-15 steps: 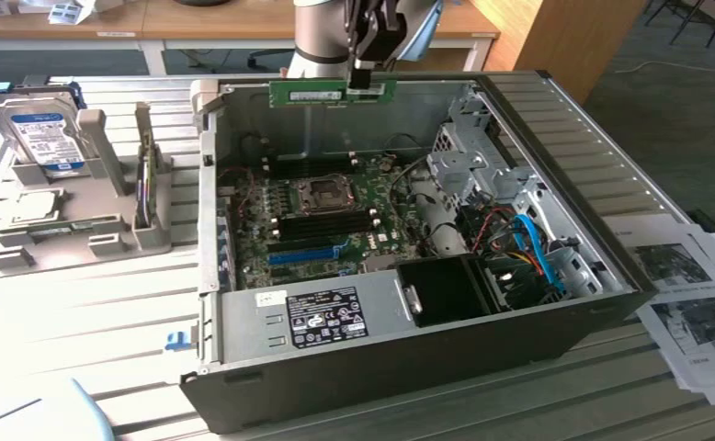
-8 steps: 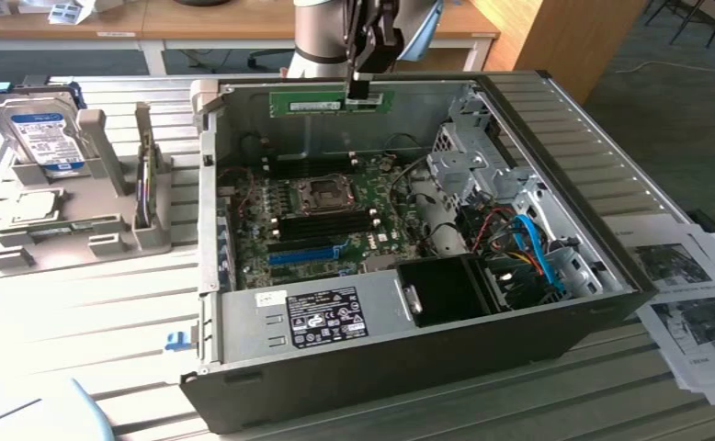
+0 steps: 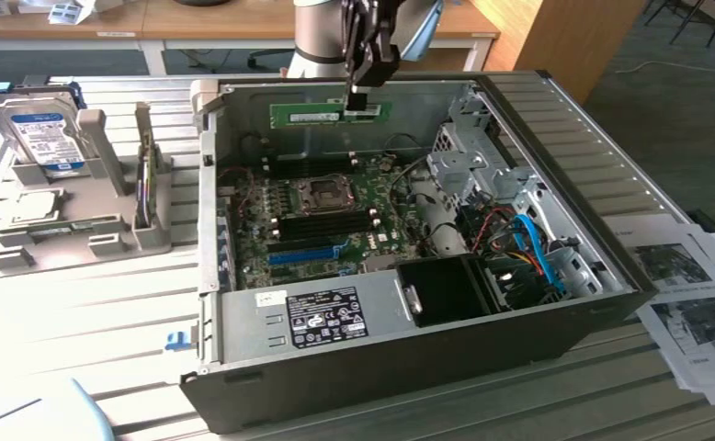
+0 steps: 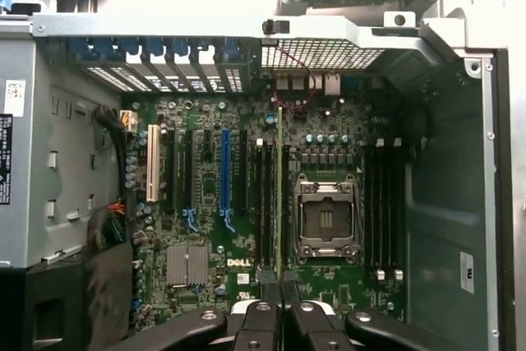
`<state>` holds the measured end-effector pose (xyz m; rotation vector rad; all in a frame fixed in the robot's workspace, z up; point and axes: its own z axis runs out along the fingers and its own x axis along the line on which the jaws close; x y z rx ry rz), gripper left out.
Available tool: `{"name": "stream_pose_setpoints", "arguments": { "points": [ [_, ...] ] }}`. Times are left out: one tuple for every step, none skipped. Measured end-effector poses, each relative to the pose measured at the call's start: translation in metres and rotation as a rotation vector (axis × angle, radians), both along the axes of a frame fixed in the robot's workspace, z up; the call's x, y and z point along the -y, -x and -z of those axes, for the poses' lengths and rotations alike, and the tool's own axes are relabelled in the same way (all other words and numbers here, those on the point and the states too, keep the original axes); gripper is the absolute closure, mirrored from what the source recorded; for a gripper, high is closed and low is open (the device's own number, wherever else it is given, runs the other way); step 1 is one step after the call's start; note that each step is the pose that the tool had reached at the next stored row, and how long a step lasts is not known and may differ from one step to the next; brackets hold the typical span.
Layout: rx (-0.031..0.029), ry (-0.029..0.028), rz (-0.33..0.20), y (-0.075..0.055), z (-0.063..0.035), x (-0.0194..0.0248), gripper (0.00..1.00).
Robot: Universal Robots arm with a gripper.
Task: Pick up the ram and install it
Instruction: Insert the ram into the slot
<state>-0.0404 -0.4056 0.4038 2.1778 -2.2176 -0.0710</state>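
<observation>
Two jaws are pressed in on the ram (image 3: 314, 113), pinching its upper edge toward one end, and the green stick hangs level, up over the open computer case (image 3: 394, 367). On the wrist camera the ram (image 4: 279, 187) runs edge-on, a thin line along the black memory slots (image 4: 261, 195) beside the CPU socket (image 4: 326, 219). At the exterior view's left, a hard drive (image 3: 41, 133) stands in a grey rack (image 3: 75, 234) on the counter (image 3: 88, 312).
</observation>
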Motion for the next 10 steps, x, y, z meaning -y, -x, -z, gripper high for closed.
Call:
{"name": "stream_pose_setpoints", "arguments": {
  "points": [
    [0.0000,0.0001,0.000,0.000,0.0018,0.0000,0.89],
    [0.0000,0.0000,0.000,0.000,0.0036,0.0000,0.89],
    [0.0000,0.0000,0.000,0.000,0.0054,0.0000,0.89],
    [0.0000,0.0001,0.000,0.000,0.0073,0.0000,0.89],
    [-0.0001,0.0002,0.000,0.000,0.0091,0.0000,0.89],
    [0.0000,0.0001,0.000,0.000,0.0110,0.0000,0.89],
    [0.0000,0.0001,0.000,0.000,0.0128,0.0000,0.89],
    [0.0000,0.0000,0.000,0.000,0.0146,0.0000,0.89],
    [0.0000,0.0001,0.000,0.000,0.0163,0.0000,0.89],
    [0.0000,0.0000,0.000,0.000,0.0182,0.0000,0.89]
  ]
}}
